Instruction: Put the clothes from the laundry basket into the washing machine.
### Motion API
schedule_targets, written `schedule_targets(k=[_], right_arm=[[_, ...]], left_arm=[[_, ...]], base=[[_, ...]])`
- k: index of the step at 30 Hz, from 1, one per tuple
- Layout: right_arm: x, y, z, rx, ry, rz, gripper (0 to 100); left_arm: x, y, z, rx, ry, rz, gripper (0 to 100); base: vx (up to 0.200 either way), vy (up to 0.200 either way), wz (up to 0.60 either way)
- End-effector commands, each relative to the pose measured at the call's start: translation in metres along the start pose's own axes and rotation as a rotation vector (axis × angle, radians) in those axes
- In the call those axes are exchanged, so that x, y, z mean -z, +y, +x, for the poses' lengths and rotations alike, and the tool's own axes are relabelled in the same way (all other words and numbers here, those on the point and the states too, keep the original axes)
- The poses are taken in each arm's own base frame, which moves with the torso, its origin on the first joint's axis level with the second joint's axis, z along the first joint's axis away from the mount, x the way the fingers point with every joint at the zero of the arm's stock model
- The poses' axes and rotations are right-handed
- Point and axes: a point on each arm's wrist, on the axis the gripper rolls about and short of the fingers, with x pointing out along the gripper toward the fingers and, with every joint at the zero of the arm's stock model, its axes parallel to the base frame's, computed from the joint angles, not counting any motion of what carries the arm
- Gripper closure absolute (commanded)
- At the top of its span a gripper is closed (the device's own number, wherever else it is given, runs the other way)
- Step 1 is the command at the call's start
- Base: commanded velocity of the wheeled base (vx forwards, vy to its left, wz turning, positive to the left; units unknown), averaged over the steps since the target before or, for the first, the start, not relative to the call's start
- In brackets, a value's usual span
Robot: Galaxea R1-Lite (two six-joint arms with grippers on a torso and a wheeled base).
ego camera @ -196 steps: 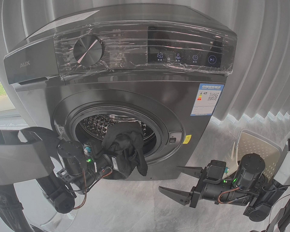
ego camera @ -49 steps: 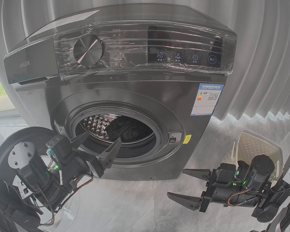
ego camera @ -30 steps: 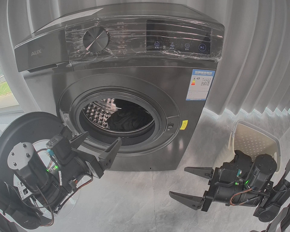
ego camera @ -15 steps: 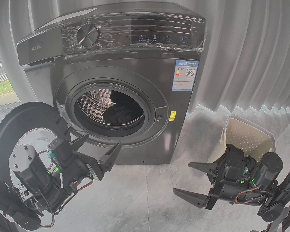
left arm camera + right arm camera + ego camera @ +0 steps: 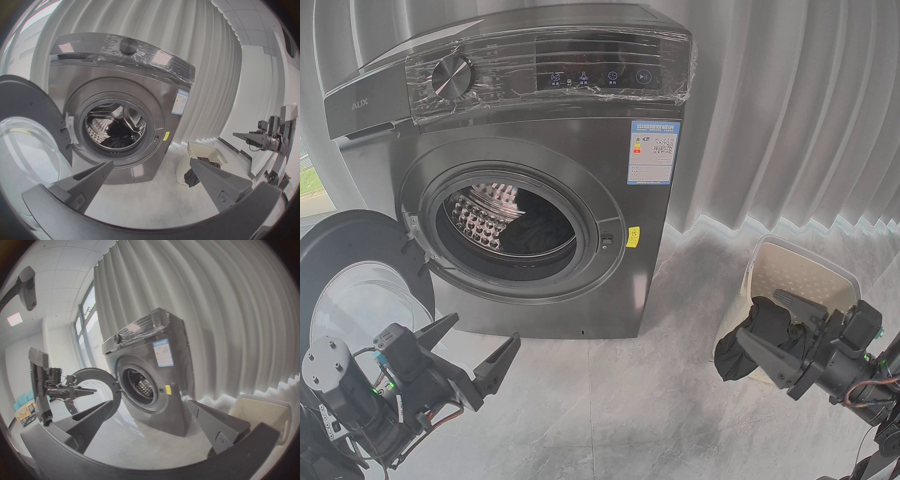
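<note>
Grippers sit in the lower corners of the head view, the left gripper (image 5: 481, 334) and right gripper (image 5: 759, 312) both spread wide, holding nothing. Just behind the right one, dark clothes (image 5: 734, 359) drape over the basket (image 5: 800, 265) rim. Farther, upper left, the washer (image 5: 550, 144) stands with door (image 5: 356, 240) open, a dark garment (image 5: 540, 228) in its drum (image 5: 478, 212).

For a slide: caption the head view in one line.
Washing machine open, dark clothes inside; left gripper and right gripper open, right one near the laundry basket.
</note>
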Motion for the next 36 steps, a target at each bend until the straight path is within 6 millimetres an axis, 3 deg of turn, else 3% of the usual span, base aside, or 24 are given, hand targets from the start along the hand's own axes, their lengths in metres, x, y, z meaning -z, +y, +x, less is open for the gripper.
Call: schedule_targets(k=[1,6,11,16,18,23,25,31,36], right_arm=[[-0.014,-0.016,-0.035,0.155,-0.060,-0.012,0],[-0.014,-0.027,-0.066,0.329,0.023,-0.128,0],[-0.013,-0.021,-0.099,0.377,0.039,-0.132,0],[-0.011,-0.023,-0.123,0.515,0.029,-0.142,0],[-0.008,-0.018,-0.141,0.596,0.003,-0.161,0],[0.006,-0.003,-0.167,0.578,-0.035,-0.172,0],[0.022,0.005,-0.182,0.569,-0.022,-0.170,0],[0.041,0.010,-0.191,0.581,0.025,-0.120,0],[0.048,0.016,-0.193,0.414,0.022,-0.016,0]], left_arm=[[-0.007,0.015,-0.028,-0.070,-0.052,-0.079,0],[-0.008,0.018,-0.035,-0.084,-0.037,-0.070,0],[-0.008,0.019,-0.038,-0.086,-0.032,-0.067,0],[-0.006,0.019,-0.039,-0.093,-0.009,-0.058,0],[-0.008,0.019,-0.048,-0.075,-0.014,-0.063,0],[-0.011,0.022,-0.065,-0.064,-0.022,-0.075,0],[-0.009,0.027,-0.077,-0.073,-0.002,-0.072,0],[-0.007,0.034,-0.090,-0.107,0.011,-0.078,0],[-0.006,0.035,-0.096,-0.071,0.014,-0.083,0]], base=[[0.000,0.000,0.00],[0.000,-0.040,0.00],[0.000,-0.200,0.00],[0.000,0.000,0.00],[0.000,0.000,0.00],[0.000,0.000,0.00],[0.000,0.000,0.00],[-0.067,-0.067,0.00],[-0.040,-0.040,0.00]])
